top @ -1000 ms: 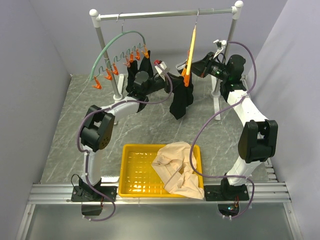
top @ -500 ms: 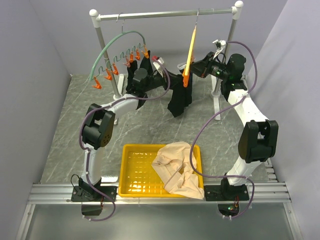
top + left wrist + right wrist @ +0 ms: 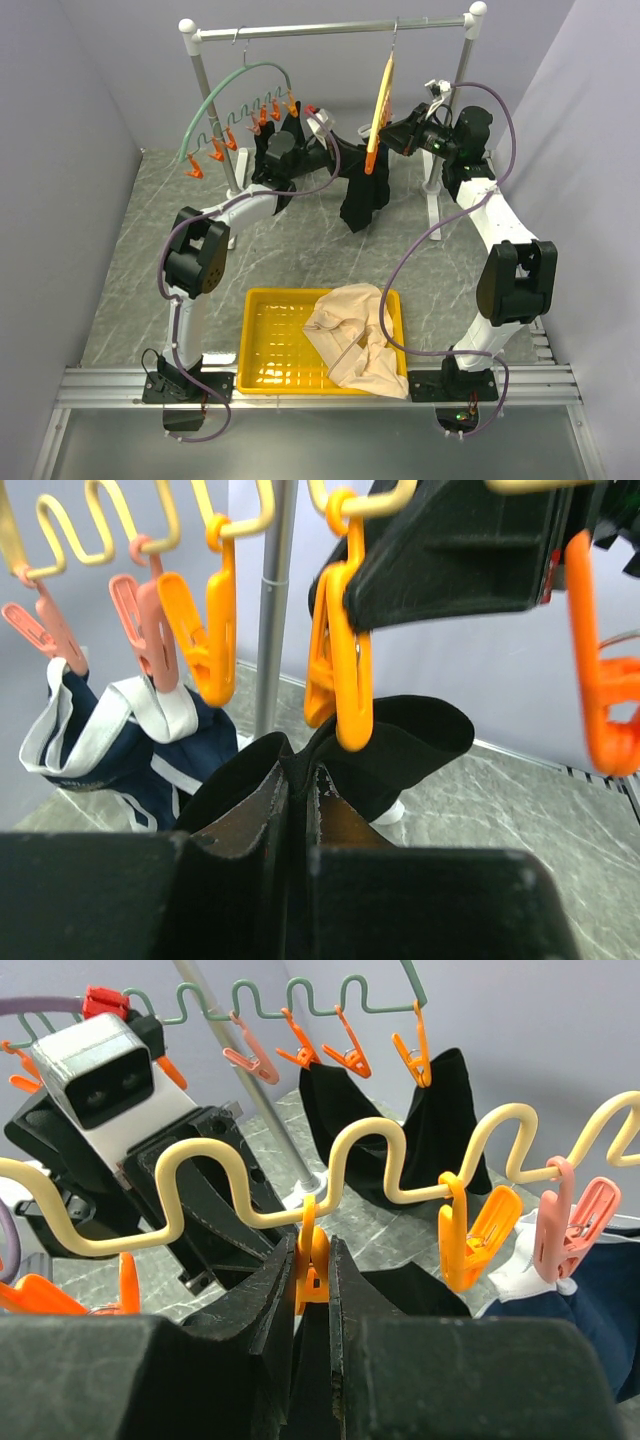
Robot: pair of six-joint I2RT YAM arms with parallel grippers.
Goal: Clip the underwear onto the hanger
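The black underwear [image 3: 361, 200] hangs from my left gripper [image 3: 347, 155], whose fingers [image 3: 262, 798] are shut on its upper edge. In the left wrist view the pinched fold of the underwear [image 3: 400, 742] sits just under the tip of an orange clip [image 3: 341, 680] of the pale yellow hanger [image 3: 383, 88]. My right gripper [image 3: 312, 1250] is shut on the top of that orange clip [image 3: 313, 1256], below the hanger's wavy wire [image 3: 352, 1165]. The hanger hangs from the rack's top bar, edge-on in the top view.
A green hanger [image 3: 232, 82] with orange clips hangs at the rack's left, with a black cloth [image 3: 432, 1120] clipped to it. A navy white-trimmed garment [image 3: 110, 735] hangs from pink clips on the yellow hanger. A beige garment [image 3: 352, 335] lies over the yellow tray [image 3: 270, 345]. Rack posts [image 3: 233, 175] stand nearby.
My left gripper has lifted the underwear slightly up and toward the yellow hanger's clip. The right gripper keeps its hold on the clip and has barely shifted.
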